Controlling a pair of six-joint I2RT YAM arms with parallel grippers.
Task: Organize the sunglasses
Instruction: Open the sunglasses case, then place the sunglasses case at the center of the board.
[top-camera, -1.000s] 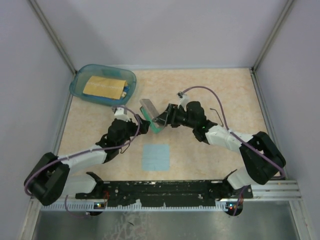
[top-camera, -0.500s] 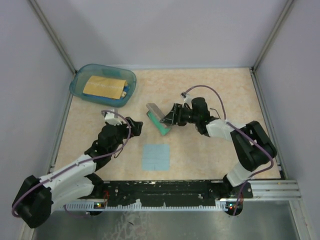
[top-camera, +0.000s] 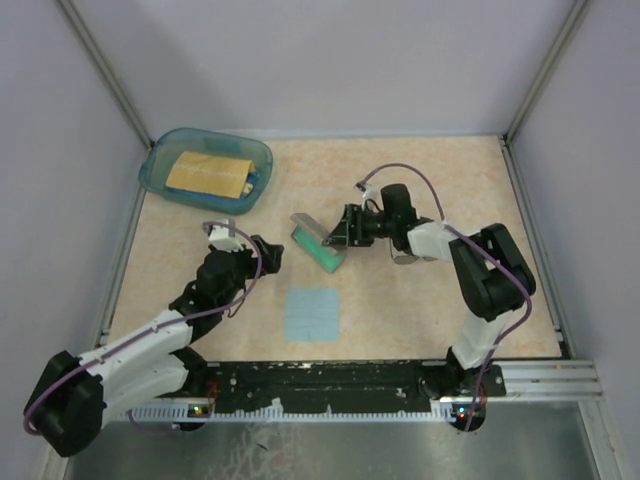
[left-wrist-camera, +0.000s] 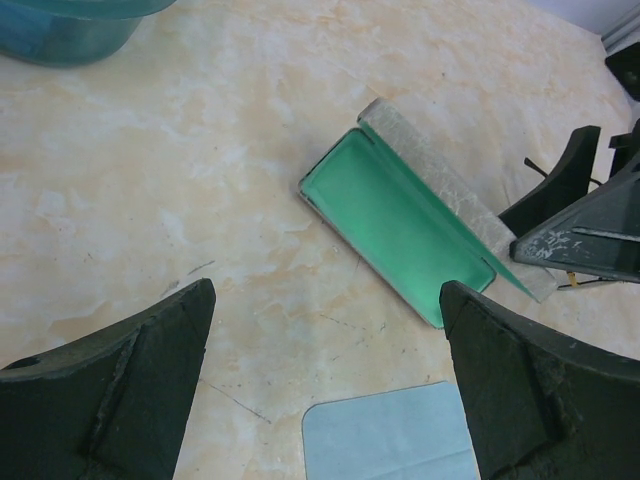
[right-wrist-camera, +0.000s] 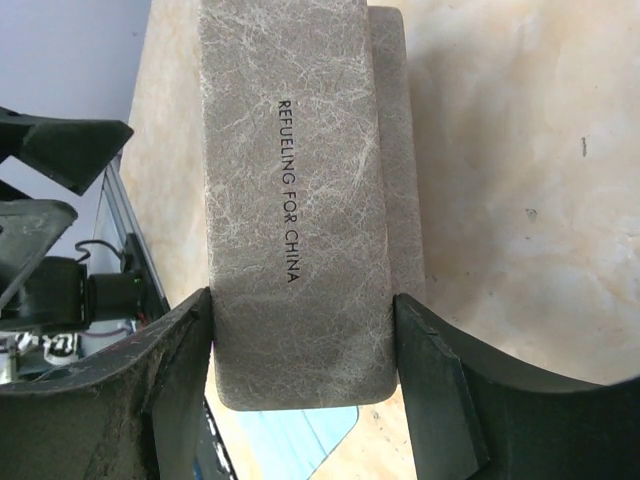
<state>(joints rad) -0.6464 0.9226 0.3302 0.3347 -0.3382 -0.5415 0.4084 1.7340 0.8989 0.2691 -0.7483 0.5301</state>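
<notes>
A grey oblong case (top-camera: 318, 241) lies open on the table, its teal lining (left-wrist-camera: 400, 225) facing up. My right gripper (top-camera: 338, 232) is shut on the raised grey lid (right-wrist-camera: 295, 190), one finger pressed against each long side. My left gripper (top-camera: 264, 252) hangs open and empty to the left of the case, its fingers (left-wrist-camera: 150, 340) well apart above bare table. Only a rounded lens of the sunglasses (top-camera: 404, 259) shows, just below my right forearm; the rest is hidden.
A light blue square cloth (top-camera: 311, 313) lies flat in front of the case, and its edge shows in the left wrist view (left-wrist-camera: 390, 435). A teal bin (top-camera: 160, 170) holding a yellow item stands at the back left corner. Walls enclose the table on three sides.
My left gripper has drawn back slightly from the case toward the left. The right arm folded inward, still holding the lid, and the case shifted slightly right.
</notes>
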